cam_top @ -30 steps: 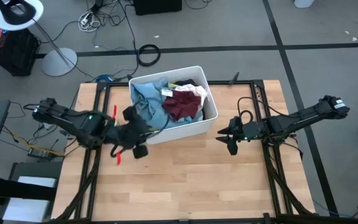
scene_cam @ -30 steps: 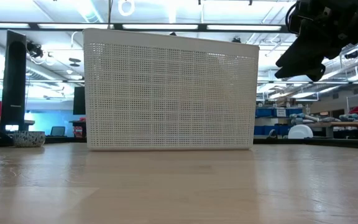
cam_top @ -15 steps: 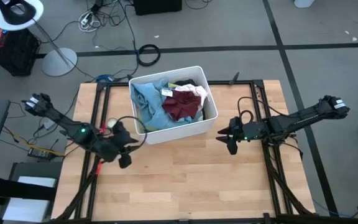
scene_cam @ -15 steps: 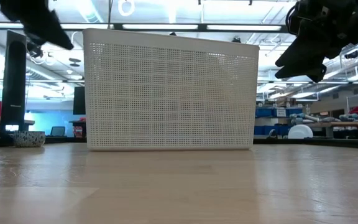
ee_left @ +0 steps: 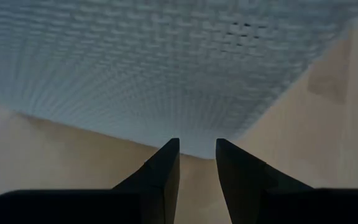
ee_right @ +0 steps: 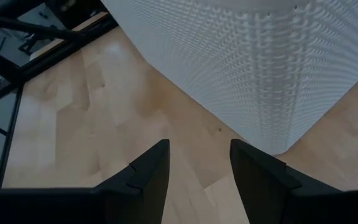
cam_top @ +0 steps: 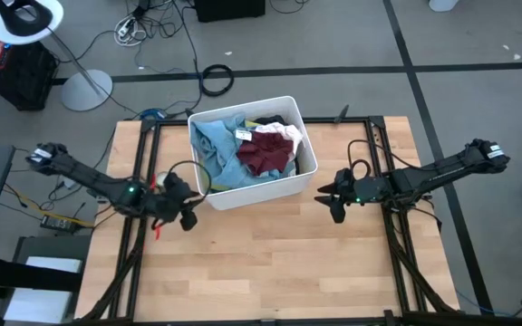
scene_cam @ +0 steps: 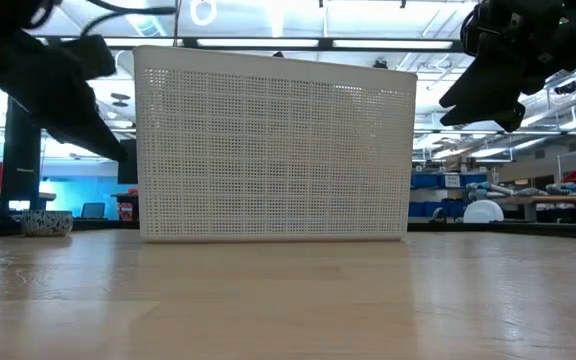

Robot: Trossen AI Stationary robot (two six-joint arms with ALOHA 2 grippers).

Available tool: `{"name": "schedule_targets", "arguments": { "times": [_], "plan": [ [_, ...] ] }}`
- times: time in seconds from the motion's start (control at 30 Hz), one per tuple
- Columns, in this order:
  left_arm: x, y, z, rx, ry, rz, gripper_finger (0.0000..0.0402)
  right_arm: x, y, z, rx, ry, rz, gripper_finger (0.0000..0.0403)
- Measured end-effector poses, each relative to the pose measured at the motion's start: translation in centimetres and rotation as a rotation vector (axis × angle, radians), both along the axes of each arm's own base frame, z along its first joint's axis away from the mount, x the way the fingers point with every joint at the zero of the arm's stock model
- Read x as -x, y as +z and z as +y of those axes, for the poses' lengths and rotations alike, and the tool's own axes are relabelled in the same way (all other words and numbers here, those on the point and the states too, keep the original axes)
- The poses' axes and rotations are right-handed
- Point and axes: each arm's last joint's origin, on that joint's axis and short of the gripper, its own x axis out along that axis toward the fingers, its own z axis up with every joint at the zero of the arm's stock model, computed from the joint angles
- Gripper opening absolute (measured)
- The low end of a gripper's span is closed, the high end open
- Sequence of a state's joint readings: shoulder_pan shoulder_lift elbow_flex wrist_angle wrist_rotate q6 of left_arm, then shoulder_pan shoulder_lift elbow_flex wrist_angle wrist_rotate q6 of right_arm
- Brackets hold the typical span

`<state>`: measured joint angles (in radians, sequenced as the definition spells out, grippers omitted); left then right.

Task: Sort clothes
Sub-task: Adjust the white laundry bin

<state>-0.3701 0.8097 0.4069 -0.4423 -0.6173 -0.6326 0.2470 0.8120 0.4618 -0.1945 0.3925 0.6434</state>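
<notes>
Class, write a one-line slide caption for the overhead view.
White perforated plastic bin of light blue and maroon fabric clothes sits between two empty end effectors, left and right.

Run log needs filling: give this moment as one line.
left hand: open, empty, beside bin | right hand: open, empty, beside bin | clothes: all in bin

Two slim black robot arms, built of jointed tubular segments with thin black cables looping alongside. A small green light glows on each arm. The left gripper (cam_top: 185, 217) and right gripper (cam_top: 336, 212) each end in two dark, flat, tapering fingers (ee_right: 149, 171).
</notes>
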Motion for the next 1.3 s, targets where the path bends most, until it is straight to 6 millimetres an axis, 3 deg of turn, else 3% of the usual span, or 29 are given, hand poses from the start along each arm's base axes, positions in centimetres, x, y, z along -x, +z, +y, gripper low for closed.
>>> {"name": "schedule_targets", "arguments": {
  "times": [0.17, 0.37, 0.77, 1.3],
  "plan": [
    [-0.9, -0.9, 1.9, -0.001, -0.035, -0.020, 0.0111, -0.1, 0.1, 0.0, -0.014, 0.000, -0.018, 0.0171],
    [-1.7, -0.6, 4.5, -0.020, -0.077, -0.045, 0.0111, -0.2, 0.4, 0.1, -0.032, 0.019, -0.046, 0.0171],
    [-2.2, -0.5, 9.9, -0.090, 0.009, -0.076, 0.0111, -0.2, 0.5, 0.2, -0.035, 0.022, -0.053, 0.0171],
    [-5.1, -2.5, 18.1, -0.042, 0.087, -0.199, 0.0111, -0.3, 0.6, 0.2, -0.039, 0.022, -0.071, 0.0171]
  ]
}}
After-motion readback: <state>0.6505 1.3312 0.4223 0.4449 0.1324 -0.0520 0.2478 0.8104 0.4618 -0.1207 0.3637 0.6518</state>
